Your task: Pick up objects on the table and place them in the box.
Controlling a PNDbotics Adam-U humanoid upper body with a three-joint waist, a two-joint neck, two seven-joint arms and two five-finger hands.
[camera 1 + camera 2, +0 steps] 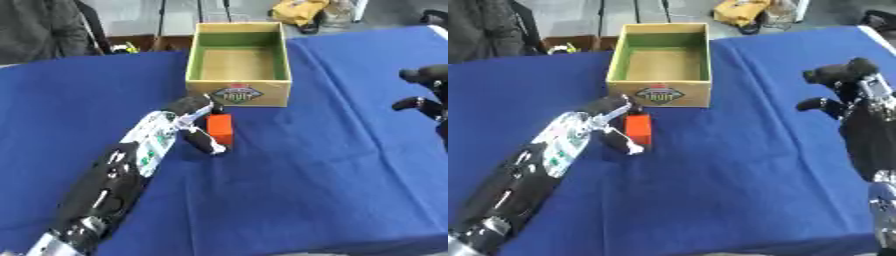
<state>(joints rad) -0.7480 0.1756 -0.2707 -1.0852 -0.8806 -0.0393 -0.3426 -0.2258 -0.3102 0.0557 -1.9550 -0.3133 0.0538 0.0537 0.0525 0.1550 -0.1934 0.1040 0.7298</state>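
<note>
Orange block (220, 127) in left hand (194, 123) on blue table (332, 165)

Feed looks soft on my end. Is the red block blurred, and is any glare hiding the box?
Left eye view: red block soft-edged beside the left hand, still readable. Right eye view: box evenly lit, no glare; right hand smeared at its edges.

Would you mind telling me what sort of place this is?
Probably a robot lab or test room: a table under a blue cloth, an open box for sorting, and stands and bags on the bare floor behind.
</note>
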